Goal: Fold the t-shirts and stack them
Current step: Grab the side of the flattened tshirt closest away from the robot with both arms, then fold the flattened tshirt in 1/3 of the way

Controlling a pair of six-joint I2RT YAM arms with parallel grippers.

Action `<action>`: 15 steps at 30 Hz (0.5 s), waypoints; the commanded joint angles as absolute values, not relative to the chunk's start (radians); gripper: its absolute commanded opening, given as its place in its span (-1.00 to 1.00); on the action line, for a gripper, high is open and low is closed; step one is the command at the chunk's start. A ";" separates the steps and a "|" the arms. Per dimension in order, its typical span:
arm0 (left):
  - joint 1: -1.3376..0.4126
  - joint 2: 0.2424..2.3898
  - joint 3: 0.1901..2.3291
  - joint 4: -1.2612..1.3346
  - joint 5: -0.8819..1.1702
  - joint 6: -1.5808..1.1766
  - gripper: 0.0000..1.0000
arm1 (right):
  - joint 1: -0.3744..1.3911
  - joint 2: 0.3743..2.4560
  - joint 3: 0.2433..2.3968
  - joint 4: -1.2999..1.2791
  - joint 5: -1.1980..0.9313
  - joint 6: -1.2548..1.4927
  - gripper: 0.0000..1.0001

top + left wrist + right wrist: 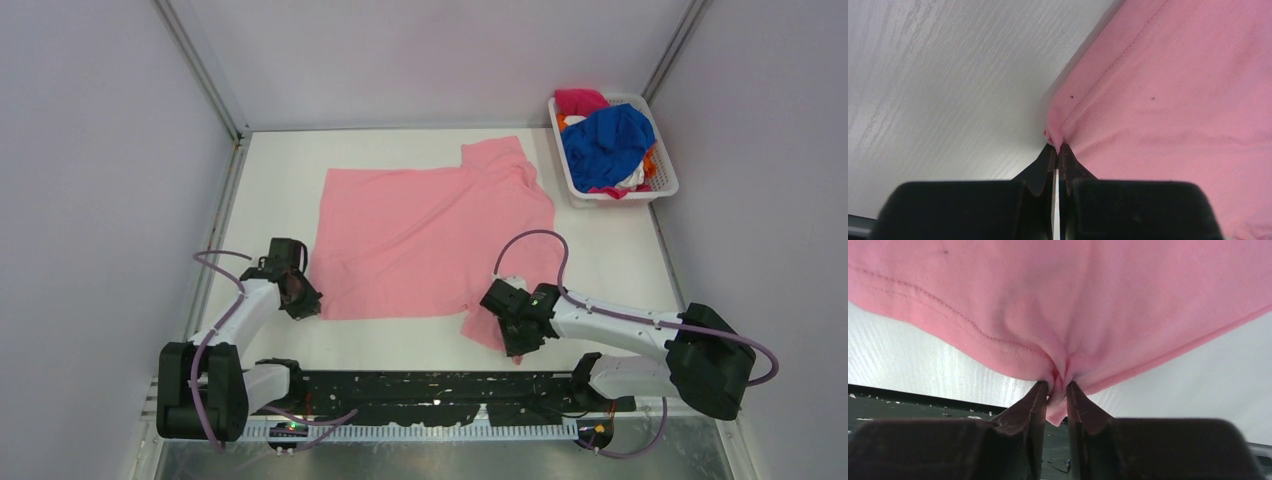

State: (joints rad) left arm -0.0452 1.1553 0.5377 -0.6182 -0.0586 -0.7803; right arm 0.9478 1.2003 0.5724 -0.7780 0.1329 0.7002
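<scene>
The light pink t-shirt (pixel 430 230) lies spread flat on the white table, collar toward the far right. My left gripper (pixel 303 297) is shut on its near left hem corner (pixel 1055 137). My right gripper (pixel 512 335) is shut on the near right sleeve (pixel 1063 371), which bunches between the fingers. The royal blue t-shirt (pixel 605 143) lies on top of the magenta (pixel 580 100), orange and white ones in the basket at the far right.
A white plastic mesh basket (pixel 664 187) stands at the far right corner. Grey walls enclose the table on three sides. A black strip (pixel 430 385) runs along the near edge between the arm bases.
</scene>
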 commanded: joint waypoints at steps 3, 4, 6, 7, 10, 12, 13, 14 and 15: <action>-0.042 1.123 0.558 -0.648 -0.067 -0.775 -1.00 | 0.914 1.205 0.565 -0.747 0.123 0.632 -0.88; -0.043 1.115 0.557 -0.660 -0.067 -0.775 -1.00 | 0.914 1.198 0.567 -0.766 0.096 0.631 -0.88; -0.043 1.095 0.547 -0.683 -0.067 -0.777 -1.00 | 0.919 1.173 0.572 -0.814 0.062 0.640 -0.89; -0.042 1.084 0.544 -0.699 -0.068 -0.778 -1.00 | 0.930 1.163 0.575 -0.863 0.054 0.656 -0.89; -0.041 1.041 0.521 -0.747 -0.084 -0.791 -1.00 | 0.977 1.105 0.598 -0.957 0.017 0.703 -0.89; -0.043 1.009 0.502 -0.762 -0.083 -0.799 -1.00 | 1.046 1.074 0.608 -1.013 -0.015 0.749 -0.89; -0.044 0.995 0.494 -0.769 -0.083 -0.801 -1.00 | 1.064 1.066 0.610 -1.042 -0.025 0.779 -0.89; -0.043 0.979 0.486 -0.778 -0.085 -0.804 -1.00 | 1.097 1.053 0.615 -1.054 -0.035 0.791 -0.89; -0.044 0.962 0.481 -0.788 -0.090 -0.807 -1.00 | 1.110 1.048 0.617 -1.073 -0.036 0.812 -0.90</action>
